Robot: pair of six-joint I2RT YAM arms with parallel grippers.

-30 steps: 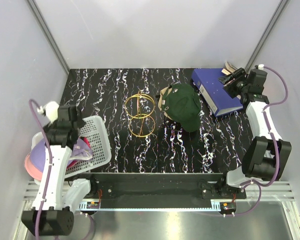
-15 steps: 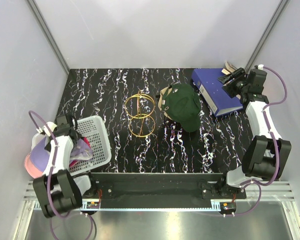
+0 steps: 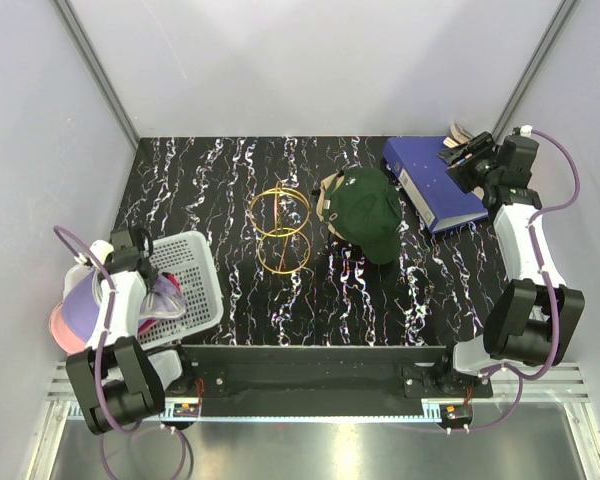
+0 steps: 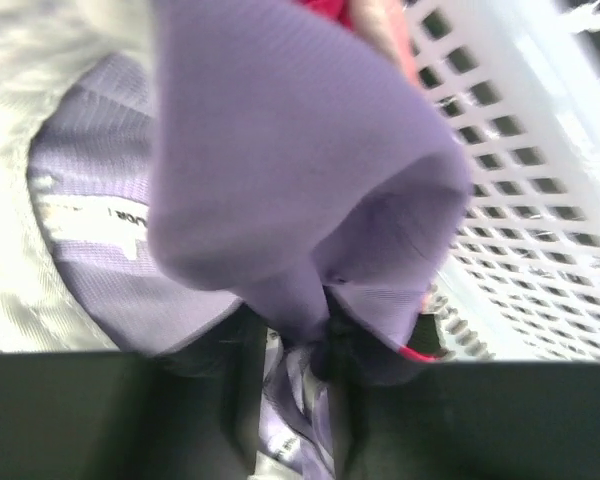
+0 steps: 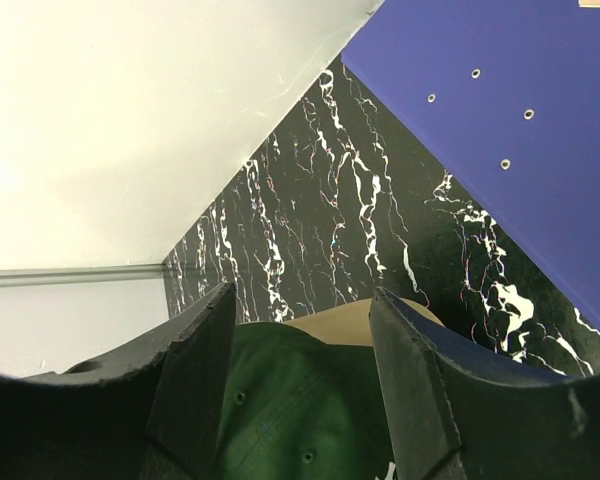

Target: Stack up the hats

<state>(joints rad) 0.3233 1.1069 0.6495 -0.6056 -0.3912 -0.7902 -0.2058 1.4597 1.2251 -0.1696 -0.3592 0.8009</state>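
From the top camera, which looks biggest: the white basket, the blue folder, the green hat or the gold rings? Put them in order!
1. white basket, though part of it is covered
2. blue folder
3. green hat
4. gold rings

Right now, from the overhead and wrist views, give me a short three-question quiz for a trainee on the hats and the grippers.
1. True or false: the dark green cap lies on top of the tan cap.
2. Which cap does the left gripper pinch? A) lavender cap B) dark green cap C) tan cap
3. Short answer: which gripper stands open, holding nothing?

Key: 1 true; 2 A; 3 the right gripper.
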